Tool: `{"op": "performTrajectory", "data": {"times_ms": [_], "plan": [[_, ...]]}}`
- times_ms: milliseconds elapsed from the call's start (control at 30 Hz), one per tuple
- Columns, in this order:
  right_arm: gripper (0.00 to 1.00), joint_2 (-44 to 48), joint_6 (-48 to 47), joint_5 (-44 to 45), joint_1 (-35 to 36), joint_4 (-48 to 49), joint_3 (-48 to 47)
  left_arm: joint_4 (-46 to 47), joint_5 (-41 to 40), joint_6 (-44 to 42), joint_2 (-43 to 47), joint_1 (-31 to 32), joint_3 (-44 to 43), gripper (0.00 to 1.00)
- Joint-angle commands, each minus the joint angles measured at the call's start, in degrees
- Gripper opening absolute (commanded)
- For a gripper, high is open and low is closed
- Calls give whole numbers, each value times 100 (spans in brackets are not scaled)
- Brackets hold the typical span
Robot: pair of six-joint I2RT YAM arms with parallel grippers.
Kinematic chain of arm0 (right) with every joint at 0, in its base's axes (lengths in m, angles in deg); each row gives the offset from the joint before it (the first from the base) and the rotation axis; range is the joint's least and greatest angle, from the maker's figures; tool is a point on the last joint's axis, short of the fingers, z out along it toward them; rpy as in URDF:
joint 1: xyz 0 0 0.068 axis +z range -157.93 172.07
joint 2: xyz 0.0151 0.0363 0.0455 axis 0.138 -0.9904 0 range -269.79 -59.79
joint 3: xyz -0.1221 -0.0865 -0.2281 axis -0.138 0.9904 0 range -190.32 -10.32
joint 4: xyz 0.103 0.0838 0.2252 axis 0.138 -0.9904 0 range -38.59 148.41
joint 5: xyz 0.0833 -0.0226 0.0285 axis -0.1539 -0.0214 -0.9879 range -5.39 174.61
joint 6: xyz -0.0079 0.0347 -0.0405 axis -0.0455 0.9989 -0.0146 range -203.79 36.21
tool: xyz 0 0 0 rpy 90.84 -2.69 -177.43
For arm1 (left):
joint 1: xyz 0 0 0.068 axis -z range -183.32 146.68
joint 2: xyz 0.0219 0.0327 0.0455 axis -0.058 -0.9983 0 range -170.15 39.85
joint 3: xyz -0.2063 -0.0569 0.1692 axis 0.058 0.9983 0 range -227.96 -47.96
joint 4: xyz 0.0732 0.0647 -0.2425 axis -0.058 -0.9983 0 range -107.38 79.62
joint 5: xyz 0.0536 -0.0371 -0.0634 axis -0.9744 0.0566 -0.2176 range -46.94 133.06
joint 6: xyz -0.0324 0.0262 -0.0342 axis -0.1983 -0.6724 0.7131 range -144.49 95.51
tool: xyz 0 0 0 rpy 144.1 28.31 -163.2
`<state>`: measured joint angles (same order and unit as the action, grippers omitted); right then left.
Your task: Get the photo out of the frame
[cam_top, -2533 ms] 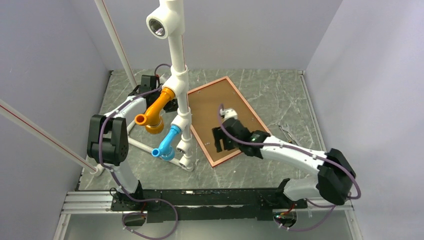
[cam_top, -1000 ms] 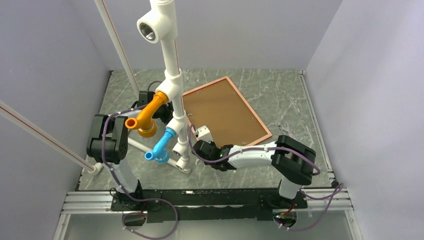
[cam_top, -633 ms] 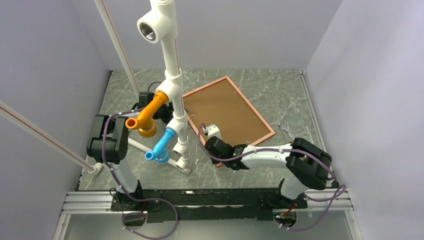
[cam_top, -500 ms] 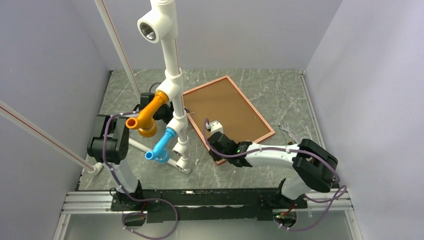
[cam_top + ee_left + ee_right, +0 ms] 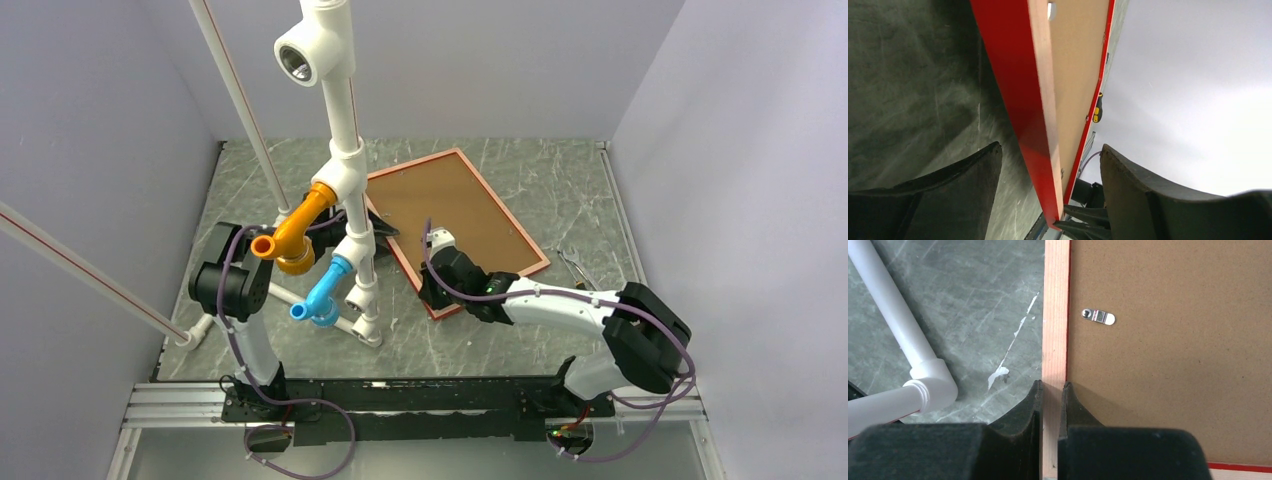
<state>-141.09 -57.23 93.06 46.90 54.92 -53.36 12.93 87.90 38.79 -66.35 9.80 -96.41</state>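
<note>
As it lies on the dark marbled bench (image 5: 570, 180), the frame (image 5: 1055, 315) shows only its back: a thin rail of pale wood, bright red on its outer face and along its inner lip, closed round a plain brown board (image 5: 455, 215). A small silver clip (image 5: 1098, 317) sits on the board just inside the rail. From where I stand the frame is a long rectangle in the middle of the bench, just right of the white pipe stand (image 5: 352, 175) with its orange and blue fittings. Its long axis runs from the far side toward the near edge, slanting rightward as it comes nearer, so the far short end sits left of the near one. The right tool (image 5: 1052, 387) is at the near left corner, its two dark fingers pinched shut on the pale rail of the left long side, one over the bench and one over the board. The left tool (image 5: 1050, 150) is farther up that same side, behind the stand; its fingers stand wide apart with the red edge running between them, and I cannot tell whether either touches it.
</note>
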Motion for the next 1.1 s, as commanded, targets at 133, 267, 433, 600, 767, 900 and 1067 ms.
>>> {"op": "performTrajectory", "data": {"times_ms": [133, 267, 433, 600, 767, 900, 1067], "plan": [[0, 359, 182, -373, 9, 227, -471, 492, 145, 16, -154, 23, -58, 64], [0, 331, 144, -447, 17, 167, -545, 352, 146, -134, -100, 16, -150, 54], [0, 354, 62, -494, 19, 42, -636, 172, 173, -290, -3, 6, -243, 46], [0, 308, 12, -535, 41, -77, -784, 390, 270, -160, -16, -39, -214, 31], [26, 396, -319, -316, 48, -513, -906, -99, 223, -347, 153, -192, -334, 0], [74, 829, -896, -109, 52, -876, -833, -795, 179, -589, 275, -302, -593, 0], [97, 1516, -1785, 675, 325, -912, -356, -1276, 117, -660, 428, -448, -740, 0]]}}
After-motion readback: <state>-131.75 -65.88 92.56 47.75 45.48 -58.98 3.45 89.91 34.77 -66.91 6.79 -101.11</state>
